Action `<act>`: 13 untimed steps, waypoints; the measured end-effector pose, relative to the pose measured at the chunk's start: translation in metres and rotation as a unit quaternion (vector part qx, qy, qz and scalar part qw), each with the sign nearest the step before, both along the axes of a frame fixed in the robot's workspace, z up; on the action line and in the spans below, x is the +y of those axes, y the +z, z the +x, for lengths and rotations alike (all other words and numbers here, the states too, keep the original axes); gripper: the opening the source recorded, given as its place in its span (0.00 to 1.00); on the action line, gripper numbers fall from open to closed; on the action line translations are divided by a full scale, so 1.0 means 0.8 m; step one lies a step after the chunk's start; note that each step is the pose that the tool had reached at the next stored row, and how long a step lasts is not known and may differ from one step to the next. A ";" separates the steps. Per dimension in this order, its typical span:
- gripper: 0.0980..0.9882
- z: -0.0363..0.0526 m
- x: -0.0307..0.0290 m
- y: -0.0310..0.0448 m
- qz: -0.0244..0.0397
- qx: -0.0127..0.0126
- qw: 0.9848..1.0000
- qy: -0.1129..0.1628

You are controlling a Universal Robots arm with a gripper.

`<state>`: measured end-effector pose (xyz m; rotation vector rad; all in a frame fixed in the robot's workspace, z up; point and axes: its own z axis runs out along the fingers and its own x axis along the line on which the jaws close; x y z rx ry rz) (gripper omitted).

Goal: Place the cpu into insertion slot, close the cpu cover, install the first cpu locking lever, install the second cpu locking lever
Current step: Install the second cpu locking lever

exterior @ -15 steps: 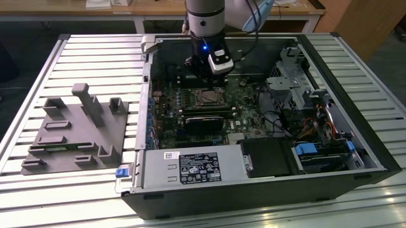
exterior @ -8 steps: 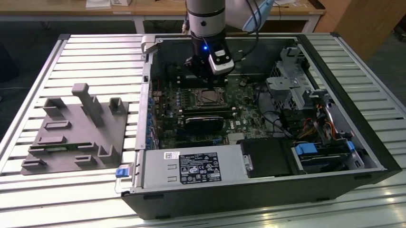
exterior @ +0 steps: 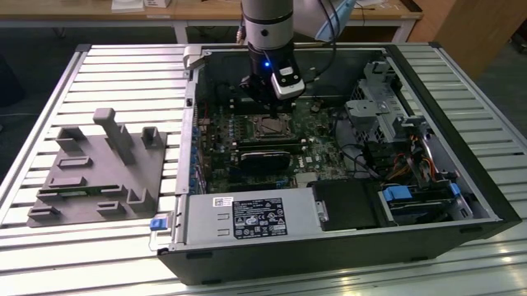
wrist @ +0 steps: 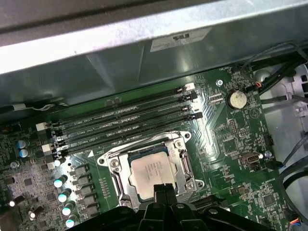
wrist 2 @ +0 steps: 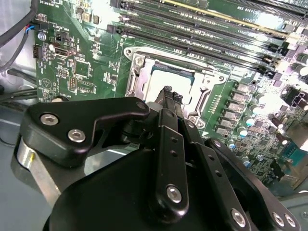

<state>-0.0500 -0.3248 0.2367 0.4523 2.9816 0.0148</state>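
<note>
One cpu (wrist: 153, 172), pale grey face up, sits in the slot (wrist: 147, 171) on the green board (wrist: 226, 144); silver frame lies around it, so the cover looks down or nearly so. Cannot tell if either locking lever is latched.

Gripper (wrist: 163, 190) hangs directly over the chip's near edge. In both wrist views its two dark fingers (wrist 2: 168, 96) come together to one narrow tip, holding nothing, tip at or just above the chip face; contact not certain.

Handling, as judged: chip light, stiff, flat, smooth-topped, fragile on its underside contacts. Best taken by opposite edges, never pried or slid.

Memory slots (wrist: 130, 120) run just beside the frame. Coin cell (wrist: 236, 99) sits well apart. Exterior view: arm reaches down into the open case (exterior: 461, 185).
</note>
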 end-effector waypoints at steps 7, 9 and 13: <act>0.01 0.000 -0.0022 0.0000 0.000 0.000 1.000 0.000; 0.01 0.000 -0.0024 0.0000 0.000 0.000 1.000 0.000; 0.01 0.000 -0.0034 0.0000 0.000 0.000 1.000 0.000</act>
